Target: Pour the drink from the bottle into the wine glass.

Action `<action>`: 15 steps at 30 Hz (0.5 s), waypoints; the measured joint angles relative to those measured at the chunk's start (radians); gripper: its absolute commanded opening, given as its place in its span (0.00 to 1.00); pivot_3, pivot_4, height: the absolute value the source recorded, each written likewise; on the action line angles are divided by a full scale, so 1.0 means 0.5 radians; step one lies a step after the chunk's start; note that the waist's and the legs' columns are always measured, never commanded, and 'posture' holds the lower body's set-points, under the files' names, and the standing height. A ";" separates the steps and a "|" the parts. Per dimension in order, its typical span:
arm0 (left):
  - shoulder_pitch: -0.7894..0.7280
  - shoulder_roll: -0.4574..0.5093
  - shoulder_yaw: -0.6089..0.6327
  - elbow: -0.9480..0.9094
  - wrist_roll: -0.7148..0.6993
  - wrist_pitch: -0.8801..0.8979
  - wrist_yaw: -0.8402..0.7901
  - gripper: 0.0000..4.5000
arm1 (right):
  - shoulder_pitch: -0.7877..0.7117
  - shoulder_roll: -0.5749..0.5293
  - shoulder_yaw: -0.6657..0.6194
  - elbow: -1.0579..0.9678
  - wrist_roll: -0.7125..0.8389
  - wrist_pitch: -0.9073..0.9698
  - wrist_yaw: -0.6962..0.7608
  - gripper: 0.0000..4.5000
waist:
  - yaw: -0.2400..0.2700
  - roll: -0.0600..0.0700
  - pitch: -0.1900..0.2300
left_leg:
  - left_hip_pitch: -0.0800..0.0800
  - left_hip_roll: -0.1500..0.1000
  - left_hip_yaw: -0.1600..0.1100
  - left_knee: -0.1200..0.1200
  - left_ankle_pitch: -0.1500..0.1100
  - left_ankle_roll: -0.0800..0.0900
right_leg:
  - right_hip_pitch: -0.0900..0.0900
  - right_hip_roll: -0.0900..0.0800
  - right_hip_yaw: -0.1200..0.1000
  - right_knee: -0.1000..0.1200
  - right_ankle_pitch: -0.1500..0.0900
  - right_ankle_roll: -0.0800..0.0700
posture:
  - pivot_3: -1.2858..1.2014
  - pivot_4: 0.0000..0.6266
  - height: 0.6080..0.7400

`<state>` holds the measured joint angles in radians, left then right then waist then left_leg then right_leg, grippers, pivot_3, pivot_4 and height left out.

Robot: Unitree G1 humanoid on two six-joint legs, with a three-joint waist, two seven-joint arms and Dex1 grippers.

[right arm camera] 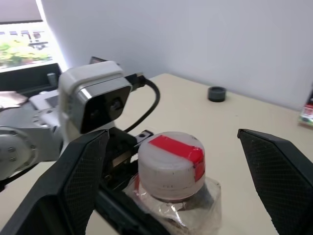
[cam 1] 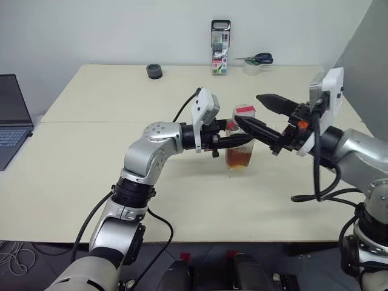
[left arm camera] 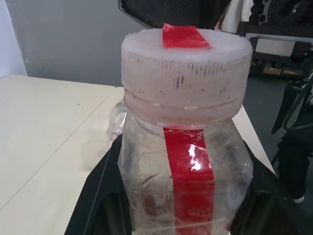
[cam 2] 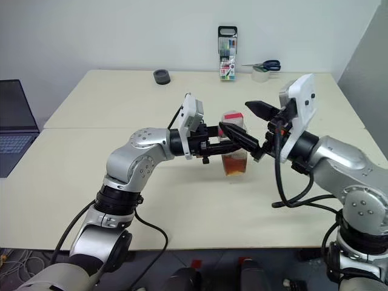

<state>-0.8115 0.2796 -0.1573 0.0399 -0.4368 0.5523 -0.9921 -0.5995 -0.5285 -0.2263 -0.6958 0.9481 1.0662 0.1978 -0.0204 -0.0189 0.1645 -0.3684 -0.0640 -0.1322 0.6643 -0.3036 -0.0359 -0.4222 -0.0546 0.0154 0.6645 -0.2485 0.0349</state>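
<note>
We find the bottle (cam 2: 234, 145) upright, clamped by the left gripper (cam 2: 225, 143); the right gripper (cam 2: 241, 121), jaws wide, flanks its cap (right arm camera: 171, 164) from 3 o'clock.

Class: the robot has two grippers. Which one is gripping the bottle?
The left gripper: it is clamped around the bottle, while the right gripper stands open at the cap.

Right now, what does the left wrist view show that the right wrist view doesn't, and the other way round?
Left wrist view alone: the bottle's side close up, with the vertical red label strip running down it and a clear object lying on the table behind.

Right wrist view alone: the right gripper open wide to either side of the cap, the left arm's wrist camera, and a small dark ring far off on the table.

Both: the whitish cap with red tape on top, and the left gripper shut on the bottle.
</note>
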 measured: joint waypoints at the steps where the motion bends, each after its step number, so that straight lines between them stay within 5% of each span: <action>1: -0.003 -0.003 0.000 0.009 0.000 -0.002 0.000 0.42 | 0.003 0.017 0.022 -0.014 -0.019 -0.004 -0.055 1.00 | -0.001 0.000 0.000 | 0.000 0.000 0.000 0.000 0.000 0.000 | 0.000 0.000 0.000 0.000 0.000 0.000 | 0.52 0.24 1.00; 8: -0.016 -0.016 0.000 0.025 0.000 -0.027 0.000 0.42 | 0.025 0.053 0.088 -0.044 -0.034 -0.012 -0.144 1.00 | -0.011 0.000 0.000 | 0.001 0.000 0.001 0.000 0.000 0.000 | 0.000 0.001 -0.001 0.000 0.000 0.000 | 0.52 0.24 1.00; 11: -0.018 -0.018 0.000 0.039 0.001 -0.028 0.001 0.42 | 0.037 0.053 0.105 -0.048 -0.033 -0.021 -0.139 0.87 | -0.012 0.000 0.000 | 0.001 0.000 0.001 0.000 0.000 0.000 | 0.000 0.002 -0.001 0.000 0.000 0.000 | 0.52 0.24 1.00; 15: -0.018 -0.017 0.000 0.040 0.002 -0.028 0.001 0.42 | 0.041 0.053 0.105 -0.046 -0.032 -0.032 -0.135 0.57 | -0.012 0.000 0.000 | 0.001 0.000 0.001 0.000 0.000 0.000 | 0.000 0.002 -0.001 0.000 0.000 0.000 | 0.52 0.24 1.00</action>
<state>-0.8204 0.2709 -0.1573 0.0601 -0.4356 0.5381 -0.9914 -0.5789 -0.5022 -0.1740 -0.7187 0.9322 1.0501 0.1303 -0.0265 -0.0189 0.1645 -0.3681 -0.0640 -0.1319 0.6641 -0.3036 -0.0357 -0.4221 -0.0537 0.0150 0.6646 -0.2485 0.0349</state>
